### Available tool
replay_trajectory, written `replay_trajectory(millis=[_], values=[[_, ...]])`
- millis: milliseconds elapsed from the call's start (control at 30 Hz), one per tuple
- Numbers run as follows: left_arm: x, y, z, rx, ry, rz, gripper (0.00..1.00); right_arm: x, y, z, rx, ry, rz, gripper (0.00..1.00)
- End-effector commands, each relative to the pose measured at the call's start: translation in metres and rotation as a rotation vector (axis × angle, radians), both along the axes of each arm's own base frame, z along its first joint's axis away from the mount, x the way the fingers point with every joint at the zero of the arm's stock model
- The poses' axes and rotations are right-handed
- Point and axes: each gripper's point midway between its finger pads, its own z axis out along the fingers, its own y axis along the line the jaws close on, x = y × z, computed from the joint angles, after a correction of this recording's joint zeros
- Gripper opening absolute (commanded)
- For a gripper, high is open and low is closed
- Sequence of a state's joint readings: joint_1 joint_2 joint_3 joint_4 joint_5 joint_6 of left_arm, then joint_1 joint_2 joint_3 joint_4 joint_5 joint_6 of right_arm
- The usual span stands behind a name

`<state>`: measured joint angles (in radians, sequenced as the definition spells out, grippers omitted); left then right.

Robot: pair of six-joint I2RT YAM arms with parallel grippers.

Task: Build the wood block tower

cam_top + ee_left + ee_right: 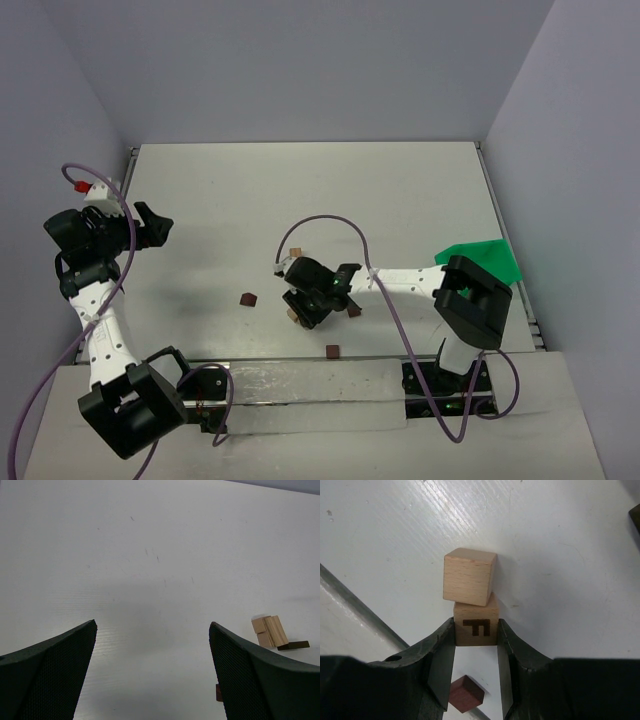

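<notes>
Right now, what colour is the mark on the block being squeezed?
Dark brown, on a light tan block. The right wrist view shows it best.

We find the table (pixel 400 200) lit evenly from above, bright and diffuse. Shadows are soft: a grey patch lies ahead of the left fingers (pixel 50 670), and a faint one falls right of the blocks (pixel 470 575). The blocks are sharp, with the grain visible. The right fingers (pixel 435 665), very close, look slightly soft.

Pale tan cube (pixel 470 576), tan block (pixel 476 626) with a dark-brown F mark — reddish-brown cube (pixel 465 694), green bin (pixel 481 261)
</notes>
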<state>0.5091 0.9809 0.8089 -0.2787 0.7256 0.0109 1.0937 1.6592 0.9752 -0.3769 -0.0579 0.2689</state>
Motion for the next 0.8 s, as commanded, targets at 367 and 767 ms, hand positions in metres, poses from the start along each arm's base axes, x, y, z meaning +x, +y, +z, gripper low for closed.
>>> replay_trajectory(millis=[367,767], values=[[0.008,0.002,0.011,0.027,-0.041,0.000,0.99,0.025,0.020,-0.004,-0.041,-0.194,-0.071,0.00],[0.009,0.001,0.013,0.029,-0.045,-0.004,0.99,0.028,0.034,0.003,-0.022,-0.242,-0.032,0.00]])
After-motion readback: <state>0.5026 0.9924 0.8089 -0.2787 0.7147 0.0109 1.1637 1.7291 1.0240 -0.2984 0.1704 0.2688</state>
